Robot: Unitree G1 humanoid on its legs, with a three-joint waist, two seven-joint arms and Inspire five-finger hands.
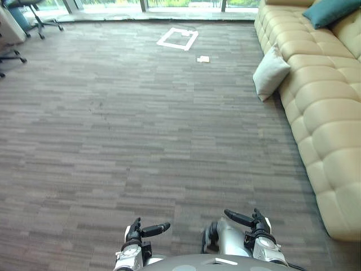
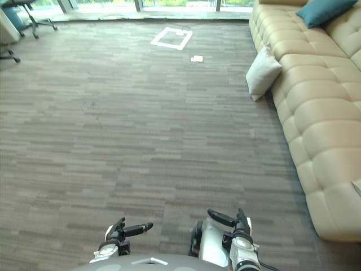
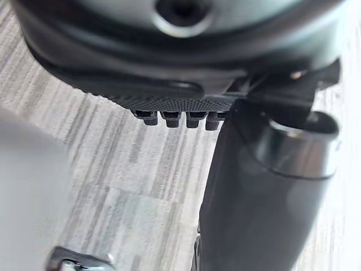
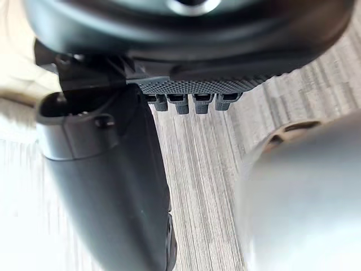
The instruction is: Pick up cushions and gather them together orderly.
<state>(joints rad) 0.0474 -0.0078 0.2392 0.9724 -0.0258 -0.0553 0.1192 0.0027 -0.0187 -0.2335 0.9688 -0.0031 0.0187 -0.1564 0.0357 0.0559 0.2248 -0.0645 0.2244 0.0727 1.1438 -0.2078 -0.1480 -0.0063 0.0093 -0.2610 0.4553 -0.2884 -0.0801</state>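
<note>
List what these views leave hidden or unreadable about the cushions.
Teal cushion: cut off by the eye views' top edge.
White cushion: its far side hidden against the sofa.
Small pale thing on the floor: too small to identify.

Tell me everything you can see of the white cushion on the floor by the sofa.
The off-white square fabric cushion looks plump and soft, with pointed corners and a plain cover. It stands tilted on its lower edge on the grey wood-patterned floor, leaning back against the front of the beige tufted leather-look sofa. Its upper corner reaches about seat height. Only the floor and the sofa touch it.
</note>
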